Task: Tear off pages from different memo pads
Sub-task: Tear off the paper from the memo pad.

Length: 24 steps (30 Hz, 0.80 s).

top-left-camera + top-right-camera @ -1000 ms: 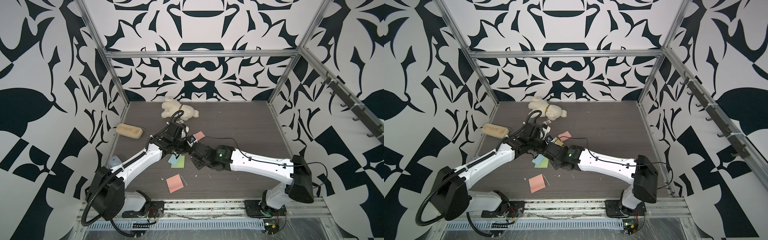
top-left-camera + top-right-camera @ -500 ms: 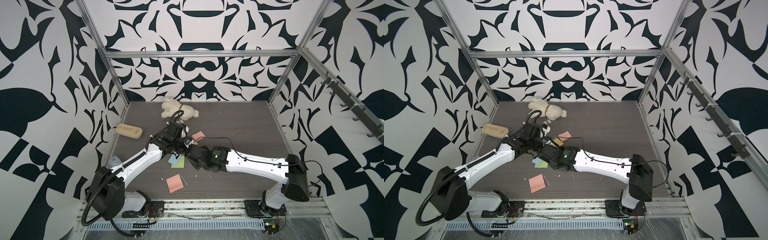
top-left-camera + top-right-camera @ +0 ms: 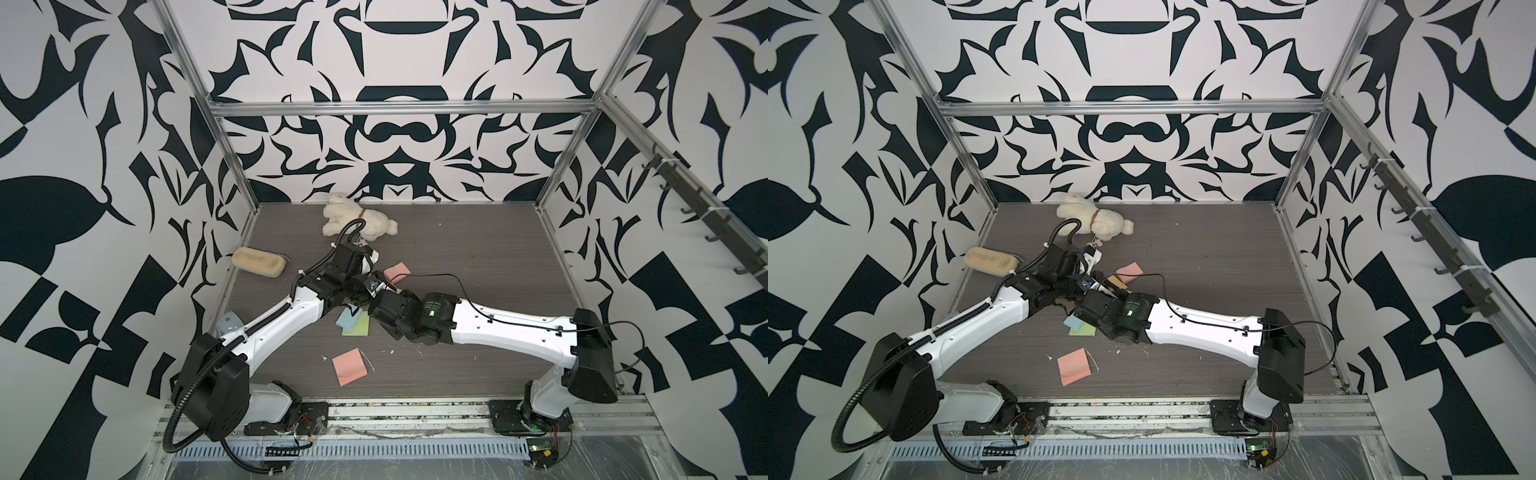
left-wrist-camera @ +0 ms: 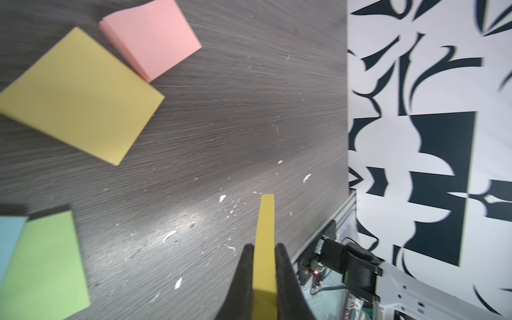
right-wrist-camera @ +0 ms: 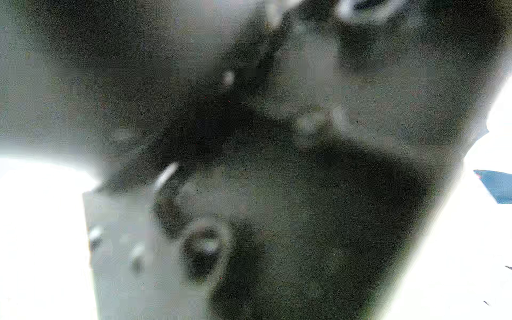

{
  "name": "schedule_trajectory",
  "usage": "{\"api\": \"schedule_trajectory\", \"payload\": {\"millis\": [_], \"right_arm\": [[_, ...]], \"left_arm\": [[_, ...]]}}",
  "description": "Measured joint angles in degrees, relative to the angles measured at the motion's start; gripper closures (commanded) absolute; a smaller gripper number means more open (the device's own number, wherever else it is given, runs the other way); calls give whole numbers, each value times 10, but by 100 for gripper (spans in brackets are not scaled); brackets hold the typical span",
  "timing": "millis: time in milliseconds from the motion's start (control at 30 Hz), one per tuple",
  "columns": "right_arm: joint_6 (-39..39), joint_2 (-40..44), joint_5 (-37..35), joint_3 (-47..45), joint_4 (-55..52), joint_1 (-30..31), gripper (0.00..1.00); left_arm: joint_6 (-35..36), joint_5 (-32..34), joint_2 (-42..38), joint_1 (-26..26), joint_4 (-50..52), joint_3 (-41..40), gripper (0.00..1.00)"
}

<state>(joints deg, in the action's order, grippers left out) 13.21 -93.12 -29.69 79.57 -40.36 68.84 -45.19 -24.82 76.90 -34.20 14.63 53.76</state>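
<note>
The dark wood-grain table [image 3: 478, 270] sits boxed in by black-and-white patterned walls, with a plush toy [image 3: 357, 222] and a tan block [image 3: 258, 261] toward the back. A pink pad [image 4: 152, 38], green pad [image 4: 47, 266] and blue pad [image 3: 348, 319] lie mid-table, and a pink square [image 3: 350, 366] lies nearer the front. The left gripper [image 4: 264, 249] is clamped on a yellow pad [image 4: 265, 221] held edge-on. The right gripper [image 3: 371, 308] is closed beside it; what it pinches I cannot tell.

Matt paper memo pads [image 4: 80, 94], grey wood-grain table [image 3: 478, 257], fluffy cloth toy [image 3: 357, 222], brushed metal frame [image 3: 399, 109]
</note>
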Motion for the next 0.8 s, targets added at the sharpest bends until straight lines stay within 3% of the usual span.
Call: {"api": "schedule_trajectory", "payload": {"millis": [400, 633, 800], "right_arm": [[-112, 23, -29, 28, -11, -1, 100], [-141, 23, -30, 39, -11, -10, 100], [-158, 25, -25, 56, -19, -21, 100]], "left_arm": [[-24, -57, -60, 26, -80, -36, 45], [11, -31, -146, 66, -78, -82, 19], [51, 5, -228, 67, -97, -154, 16]]}}
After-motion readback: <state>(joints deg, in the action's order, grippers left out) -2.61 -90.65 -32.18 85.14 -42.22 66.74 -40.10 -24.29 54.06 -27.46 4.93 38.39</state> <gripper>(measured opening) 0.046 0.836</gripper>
